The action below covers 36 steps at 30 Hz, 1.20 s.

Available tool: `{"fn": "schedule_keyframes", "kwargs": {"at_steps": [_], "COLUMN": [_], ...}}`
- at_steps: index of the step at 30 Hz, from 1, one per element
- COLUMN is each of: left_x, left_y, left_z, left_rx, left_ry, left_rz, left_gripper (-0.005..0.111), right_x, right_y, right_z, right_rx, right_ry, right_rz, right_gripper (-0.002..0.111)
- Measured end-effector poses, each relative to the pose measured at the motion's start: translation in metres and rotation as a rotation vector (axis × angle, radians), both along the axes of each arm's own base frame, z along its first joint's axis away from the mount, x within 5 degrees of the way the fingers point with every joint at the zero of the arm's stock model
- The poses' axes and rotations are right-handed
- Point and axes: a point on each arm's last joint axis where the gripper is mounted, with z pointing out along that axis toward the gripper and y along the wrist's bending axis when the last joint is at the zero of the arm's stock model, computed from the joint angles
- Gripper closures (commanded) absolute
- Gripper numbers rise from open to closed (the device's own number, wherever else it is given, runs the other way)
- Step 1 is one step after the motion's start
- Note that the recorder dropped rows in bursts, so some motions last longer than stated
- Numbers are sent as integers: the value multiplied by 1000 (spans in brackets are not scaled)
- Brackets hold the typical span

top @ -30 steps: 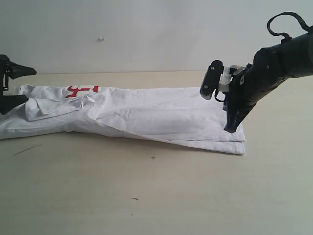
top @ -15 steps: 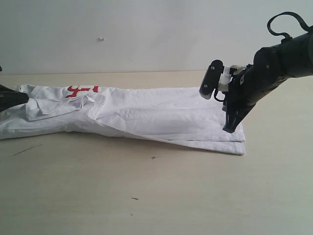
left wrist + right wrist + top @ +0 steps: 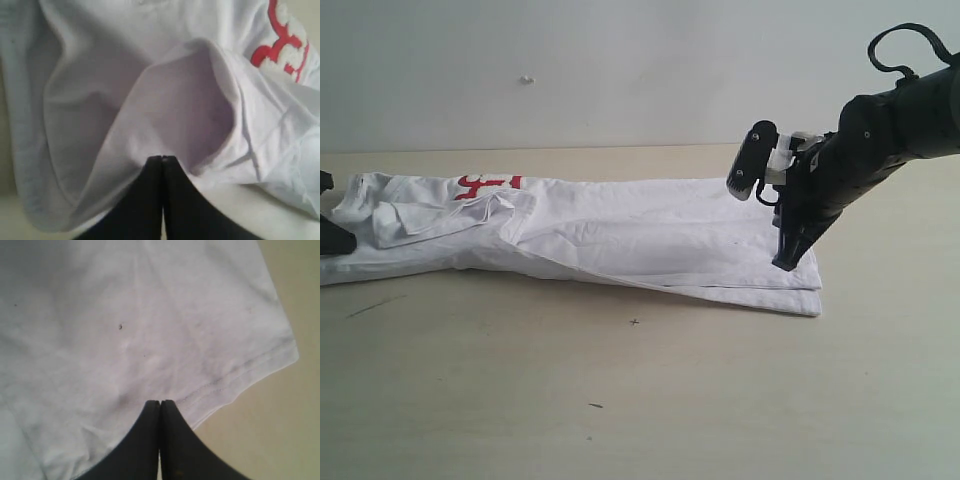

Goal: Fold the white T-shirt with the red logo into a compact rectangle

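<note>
- White T-shirt (image 3: 620,235) lies on the table (image 3: 640,400) as a long, narrow band. Along its near edge, stacked hems show at least two layers, so the lengthwise folds look done.
- At the shirt's right end, close to its near corner, the right gripper (image 3: 788,262) points down with its tips a little above the cloth just inside the hem. Its jaws are pressed together. Neither view shows whether any fabric is caught between them.
- At the shirt's left end, the left gripper (image 3: 332,238) sits low at the cloth's edge. Its wrist view shows the jaws closed together with a pocket of fabric drawn up to the tips, so it appears clamped on a fold of the shirt. This end is rumpled, with a loose flap lying over it.
- On the shirt's far edge, toward the left end, a small piece of the red logo (image 3: 488,184) shows. The rest is hidden under the folded cloth.
- Judged from this, the task is about half done. What remains is to fold the band across its length, end over end, probably more than once. The crumpled left end would also need flattening before the result counts as a compact rectangle.
</note>
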Motion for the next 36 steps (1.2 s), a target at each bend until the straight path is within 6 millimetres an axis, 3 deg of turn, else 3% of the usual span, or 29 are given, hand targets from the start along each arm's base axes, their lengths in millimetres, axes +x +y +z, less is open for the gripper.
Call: {"fn": "schedule_keyframes", "kwargs": {"at_steps": [6,11,13,16,23,26,33,36], "left_x": [15,19,21,30,50,51,55,52], "left_y": [-35,-66,-72,-75,-57,-52,-30,-18], "left_z": [-4,-22,-19,-8,-3,-4,3,7], "left_rx": [108,14,-29,-137,-134,-83,-8,20], "left_ry": [-41,-8,-25,-103,-184,-197,-273,-295], "left_rz": [-2,-34,-44,17,350,376,361,315], "left_gripper": [107,107,107,107,106,96,45,44], "right_x": [0,0,0,0,0,0,0,0], "right_y": [0,1,1,1,1,1,1,2], "right_z": [0,0,0,0,0,0,0,0], "right_rx": [6,13,13,13,13,13,20,41], "right_ry": [-1,-2,-2,-2,-2,-2,-2,1], "right_rz": [-5,-10,-10,-10,-10,-10,-16,-34], "right_gripper": [108,108,108,108,108,108,108,108]}}
